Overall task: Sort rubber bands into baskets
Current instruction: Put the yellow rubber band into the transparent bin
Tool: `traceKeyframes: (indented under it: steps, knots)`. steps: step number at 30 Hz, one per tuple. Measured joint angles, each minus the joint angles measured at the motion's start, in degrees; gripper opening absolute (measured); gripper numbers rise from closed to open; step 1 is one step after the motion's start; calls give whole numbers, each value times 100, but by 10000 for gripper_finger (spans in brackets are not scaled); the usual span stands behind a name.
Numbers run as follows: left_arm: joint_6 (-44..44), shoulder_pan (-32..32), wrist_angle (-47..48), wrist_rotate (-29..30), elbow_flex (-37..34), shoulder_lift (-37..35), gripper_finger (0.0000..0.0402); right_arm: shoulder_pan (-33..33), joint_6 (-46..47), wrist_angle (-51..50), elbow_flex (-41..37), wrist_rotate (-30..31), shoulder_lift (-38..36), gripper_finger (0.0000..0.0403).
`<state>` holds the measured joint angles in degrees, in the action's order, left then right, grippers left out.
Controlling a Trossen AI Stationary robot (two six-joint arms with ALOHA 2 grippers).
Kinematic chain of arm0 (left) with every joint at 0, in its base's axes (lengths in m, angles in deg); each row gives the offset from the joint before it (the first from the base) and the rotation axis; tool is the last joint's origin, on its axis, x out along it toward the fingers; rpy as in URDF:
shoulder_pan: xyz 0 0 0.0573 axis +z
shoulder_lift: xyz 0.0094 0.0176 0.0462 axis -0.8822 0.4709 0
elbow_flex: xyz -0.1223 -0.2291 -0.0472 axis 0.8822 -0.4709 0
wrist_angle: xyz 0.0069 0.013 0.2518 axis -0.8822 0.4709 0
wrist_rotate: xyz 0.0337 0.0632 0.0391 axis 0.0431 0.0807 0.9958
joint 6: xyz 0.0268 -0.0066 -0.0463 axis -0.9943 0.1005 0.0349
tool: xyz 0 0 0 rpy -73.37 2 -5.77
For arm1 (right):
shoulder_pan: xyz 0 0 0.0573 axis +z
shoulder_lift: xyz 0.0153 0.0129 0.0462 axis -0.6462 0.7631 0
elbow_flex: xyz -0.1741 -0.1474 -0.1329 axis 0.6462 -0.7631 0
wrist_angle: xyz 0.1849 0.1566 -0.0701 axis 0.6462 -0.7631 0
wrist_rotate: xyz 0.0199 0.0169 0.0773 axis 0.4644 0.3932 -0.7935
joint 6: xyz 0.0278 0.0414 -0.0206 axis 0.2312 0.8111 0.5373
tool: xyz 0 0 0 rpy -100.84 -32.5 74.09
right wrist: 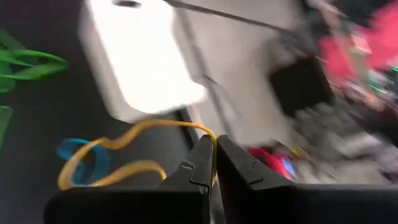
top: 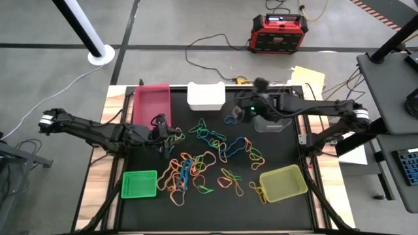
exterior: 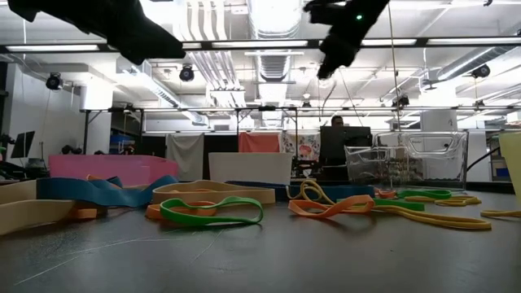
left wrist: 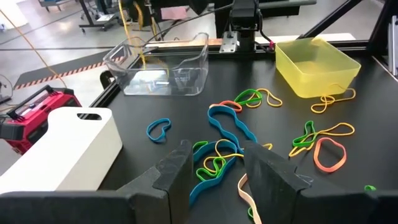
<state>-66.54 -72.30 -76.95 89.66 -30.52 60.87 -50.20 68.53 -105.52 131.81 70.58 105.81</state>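
i have the right end effector (right wrist: 214,163) clenched on a yellow band (right wrist: 127,146), hanging between the white basket (top: 206,96) and the clear basket (top: 269,122), the white one nearer.

**Nothing readable anywhere**

Looked all over and honestly there's no text, label, brand or number I can make out. The red-and-black box (top: 279,32) at the upper right probably has markings, but they're too small to read.

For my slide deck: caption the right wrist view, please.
Right gripper shut on a yellow rubber band, lifted near the white basket.
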Motion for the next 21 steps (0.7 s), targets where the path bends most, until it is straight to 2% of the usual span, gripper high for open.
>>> traceKeyframes:
  steps: [4,7,12,15,21]
  knots:
    - [-46,0,-113,0,0,0,129,-115,813,-451,-78,1388,-288,9]
    - [-167,0,-230,0,0,0,129,-301,1543,-752,-149,1788,-404,9]
    - [-297,0,-372,-2,0,0,129,-866,3193,-1727,-162,1745,-390,9]
    - [-328,0,-443,-2,0,0,129,-1268,3812,-2119,-166,1687,-265,9]
    - [-402,0,-531,-4,0,0,129,-1808,3967,-2116,-166,241,-41,20]
